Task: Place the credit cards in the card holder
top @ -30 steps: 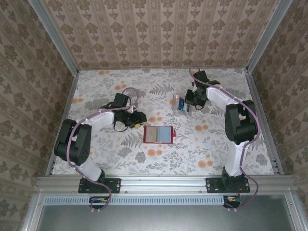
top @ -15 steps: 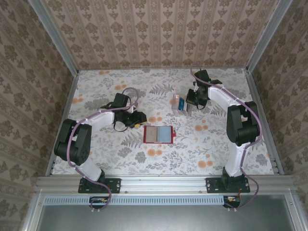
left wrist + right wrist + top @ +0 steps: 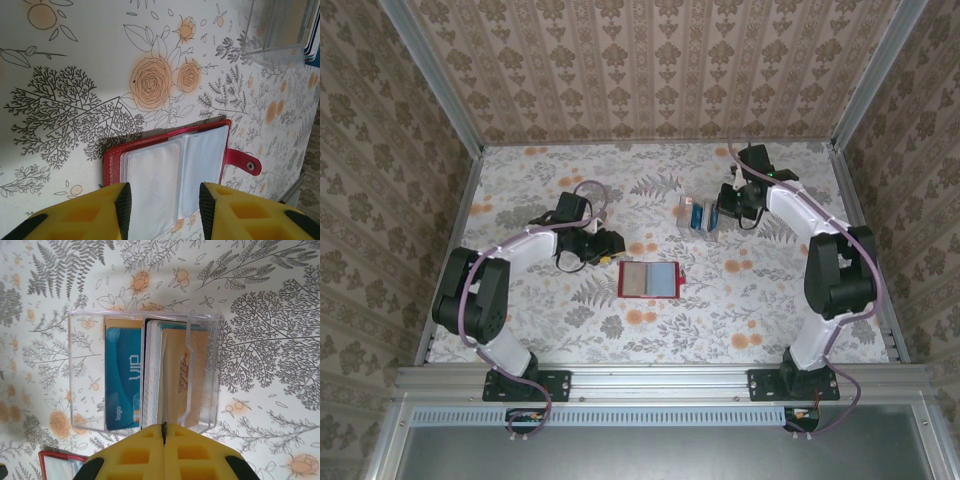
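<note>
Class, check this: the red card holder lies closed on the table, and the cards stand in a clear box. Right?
No: the card holder lies open, pockets up, as the left wrist view shows. The cards do stand in the clear box.

Couldn't see the near end of the card holder (image 3: 170,160), tucked behind the left gripper (image 3: 163,200) in the left wrist view. Lost most of the clear box (image 3: 277,35) past the top edge there too. Couldn't count the credit cards (image 3: 152,370) packed edge-on, honestly.
</note>
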